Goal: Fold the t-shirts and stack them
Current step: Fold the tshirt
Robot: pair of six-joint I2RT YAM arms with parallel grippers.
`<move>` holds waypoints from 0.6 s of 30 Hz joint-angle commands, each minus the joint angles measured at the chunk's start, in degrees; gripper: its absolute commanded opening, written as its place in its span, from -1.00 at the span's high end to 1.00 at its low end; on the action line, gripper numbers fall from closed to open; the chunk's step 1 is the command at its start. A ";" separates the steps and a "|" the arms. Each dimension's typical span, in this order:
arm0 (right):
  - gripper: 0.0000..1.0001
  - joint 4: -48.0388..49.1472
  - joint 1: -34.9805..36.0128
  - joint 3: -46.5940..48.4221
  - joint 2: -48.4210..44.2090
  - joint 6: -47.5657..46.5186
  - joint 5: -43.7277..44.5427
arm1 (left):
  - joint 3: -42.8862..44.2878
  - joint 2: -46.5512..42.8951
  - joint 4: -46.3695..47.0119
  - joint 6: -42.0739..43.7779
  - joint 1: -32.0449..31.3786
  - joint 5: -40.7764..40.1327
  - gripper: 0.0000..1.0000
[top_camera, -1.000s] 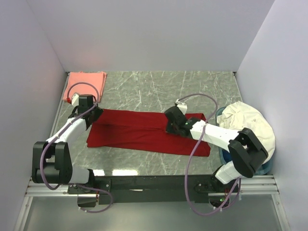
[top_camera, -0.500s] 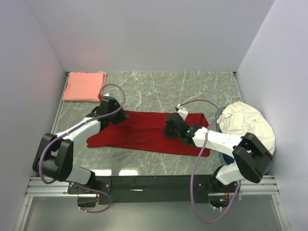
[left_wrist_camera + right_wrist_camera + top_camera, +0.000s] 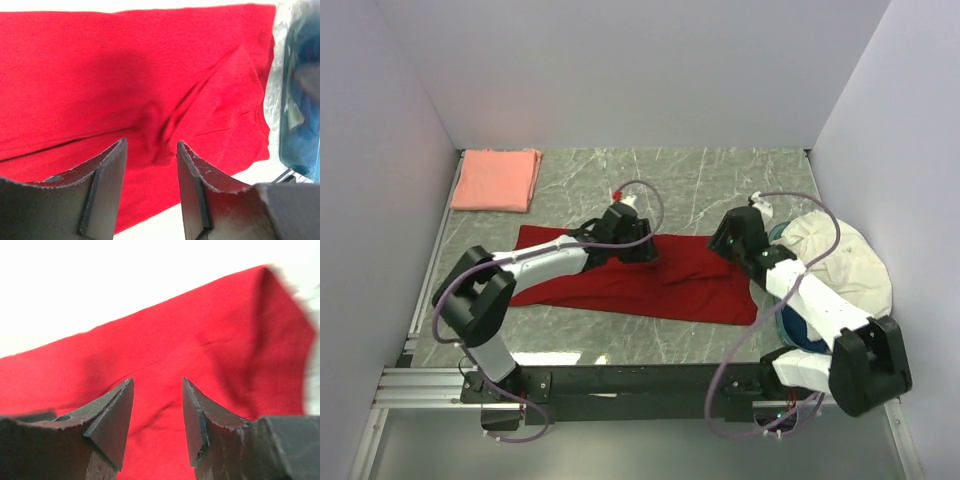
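The deep red t-shirt (image 3: 680,285) lies flat across the middle of the table as a long band. The salmon-pink t-shirt (image 3: 496,180) sits folded at the back left corner. My left gripper (image 3: 642,252) hovers over the red shirt's middle near its far edge. In the left wrist view it (image 3: 150,147) is open above wrinkled red cloth (image 3: 100,75), with nothing between the fingers. My right gripper (image 3: 726,240) is at the shirt's far right corner. The right wrist view shows it (image 3: 157,385) open just above red cloth (image 3: 175,340), holding nothing.
A blue basket (image 3: 798,325) heaped with white cloth (image 3: 835,262) stands at the right edge, beside the right arm; its blue wall (image 3: 300,100) shows in the left wrist view. White walls close in the table on three sides.
My left gripper has travelled right from the red shirt's left end to its middle, opening wider. My right gripper has opened, let go of the cloth and drawn back to the right corner.
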 commanded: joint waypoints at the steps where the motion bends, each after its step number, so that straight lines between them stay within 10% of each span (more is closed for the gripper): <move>1: -0.02 -1.66 -6.13 5.16 4.62 -6.40 -6.48 | 5.79 3.56 -1.40 1.76 -3.19 -3.18 0.00; 18: 0.01 2.03 -10.54 8.61 20.12 -8.25 -10.09 | 17.75 14.90 -12.12 3.60 -12.51 -15.66 0.04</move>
